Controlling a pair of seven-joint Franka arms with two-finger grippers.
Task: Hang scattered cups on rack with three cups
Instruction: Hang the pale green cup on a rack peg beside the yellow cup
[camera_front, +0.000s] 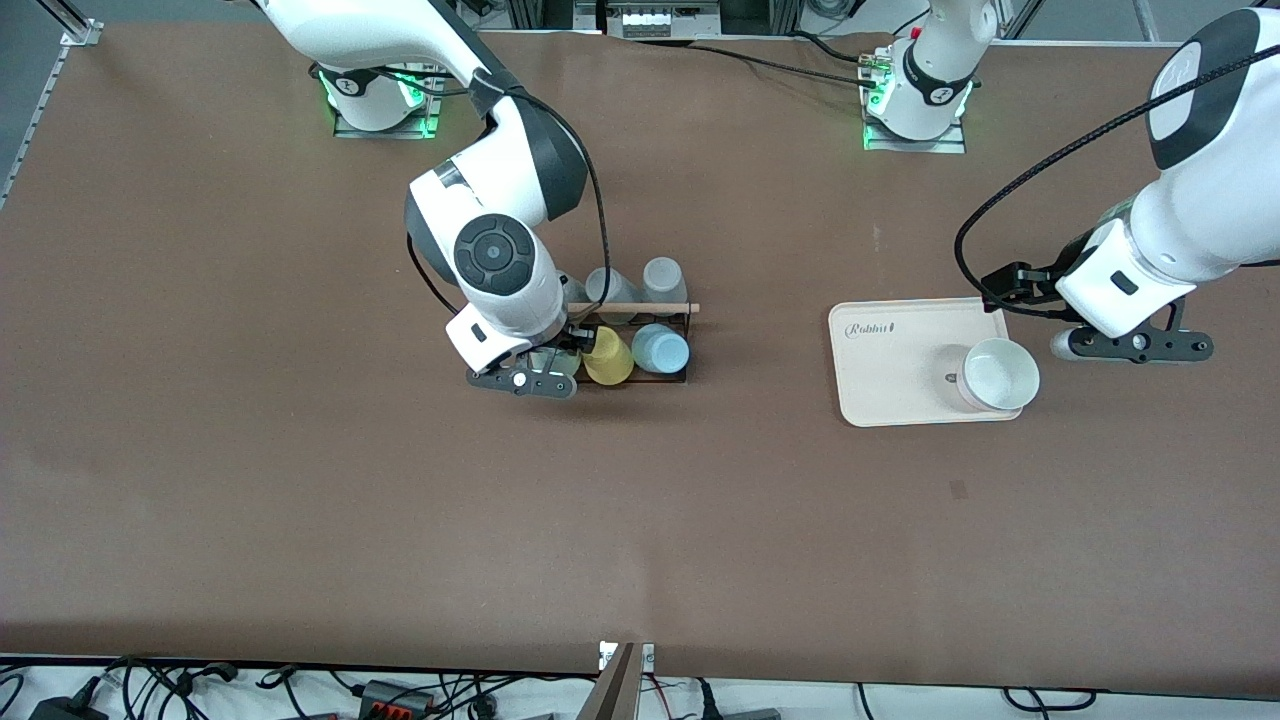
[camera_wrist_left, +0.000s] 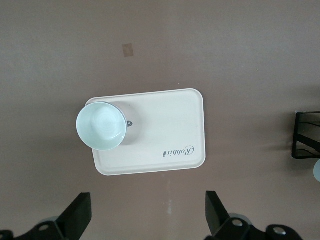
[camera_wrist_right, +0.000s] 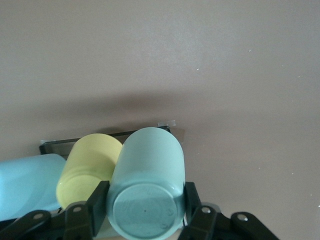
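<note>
Pale mint green handleless tumbler (camera_wrist_right: 146, 185) clamped in right gripper (camera_wrist_right: 145, 207), inverted at small black wire rack (camera_front: 640, 345) beside yellow cup (camera_front: 607, 356). Step: hanging. Next: seat on peg, release. Left gripper (camera_wrist_left: 148, 214) wide, waiting over beige tray (camera_wrist_left: 165, 127).

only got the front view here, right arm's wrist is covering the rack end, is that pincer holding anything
Observer: Yes. In the right wrist view the right pincer is shut on the mint green cup, base toward the camera.
Operator: where's it relative to the yellow one
Observer: Right beside the yellow cup, over the rack; whether they touch is unclear.
Operator: and the left pincer
Observer: The left pincer is open with nothing in it, waiting over the beige tray, which holds a pale bowl.
</note>
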